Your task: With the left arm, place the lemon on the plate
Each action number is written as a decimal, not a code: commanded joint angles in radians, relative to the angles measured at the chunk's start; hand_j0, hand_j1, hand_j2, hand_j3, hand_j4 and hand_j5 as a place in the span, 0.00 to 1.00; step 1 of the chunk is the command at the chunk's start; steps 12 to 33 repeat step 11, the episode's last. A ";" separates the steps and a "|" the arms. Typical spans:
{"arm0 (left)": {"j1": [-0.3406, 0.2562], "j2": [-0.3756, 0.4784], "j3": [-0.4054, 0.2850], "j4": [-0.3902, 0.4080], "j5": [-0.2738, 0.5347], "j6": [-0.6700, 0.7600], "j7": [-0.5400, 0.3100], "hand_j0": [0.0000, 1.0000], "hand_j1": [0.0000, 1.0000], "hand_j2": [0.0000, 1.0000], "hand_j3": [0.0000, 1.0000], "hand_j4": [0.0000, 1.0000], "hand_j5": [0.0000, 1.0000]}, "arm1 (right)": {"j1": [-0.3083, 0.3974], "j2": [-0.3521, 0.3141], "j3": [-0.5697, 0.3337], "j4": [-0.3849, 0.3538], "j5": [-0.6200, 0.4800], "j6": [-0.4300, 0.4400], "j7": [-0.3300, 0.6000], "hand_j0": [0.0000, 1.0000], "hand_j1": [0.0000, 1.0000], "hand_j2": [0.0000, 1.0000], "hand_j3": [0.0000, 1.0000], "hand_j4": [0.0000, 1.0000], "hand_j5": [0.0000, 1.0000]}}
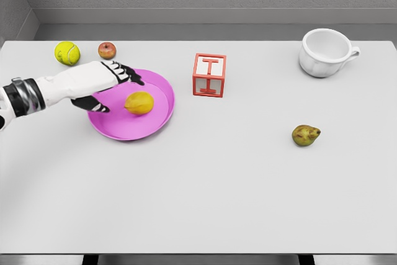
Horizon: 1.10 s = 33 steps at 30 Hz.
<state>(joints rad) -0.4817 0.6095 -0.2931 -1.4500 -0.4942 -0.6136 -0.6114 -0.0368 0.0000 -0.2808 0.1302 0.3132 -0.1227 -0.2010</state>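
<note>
We saw the lemon (139, 103) lying on the pink plate (158, 122), the left hand (105, 85) just beside it, fingers spread and empty. Behind sat a tennis ball (67, 52) and apple (107, 49); a lettered block (209, 75), mug (325, 52) and pear (306, 134) stood well apart.

Left arm (25, 94) cut off at picture's left edge, plate (158, 119) partly hidden under left hand (102, 85)

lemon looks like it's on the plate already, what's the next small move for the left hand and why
Probably pull the left hand back to the left, clear of the plate. The lemon already sits inside the plate, and the open fingers hover beside it without touching it, so retreating avoids nudging it.
</note>
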 commanded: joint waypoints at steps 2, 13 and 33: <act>0.012 0.012 0.060 0.016 0.016 0.003 0.001 1.00 1.00 1.00 1.00 1.00 1.00 | 0.000 0.000 0.000 0.000 0.000 0.000 0.000 1.00 1.00 1.00 1.00 1.00 1.00; 0.048 0.065 0.207 0.172 0.023 0.003 0.001 1.00 1.00 1.00 1.00 1.00 1.00 | 0.000 0.000 0.000 0.000 -0.002 0.000 0.000 1.00 1.00 1.00 1.00 1.00 1.00; 0.048 0.065 0.207 0.172 0.023 0.003 0.001 1.00 1.00 1.00 1.00 1.00 1.00 | 0.000 0.000 0.000 0.000 -0.002 0.000 0.000 1.00 1.00 1.00 1.00 1.00 1.00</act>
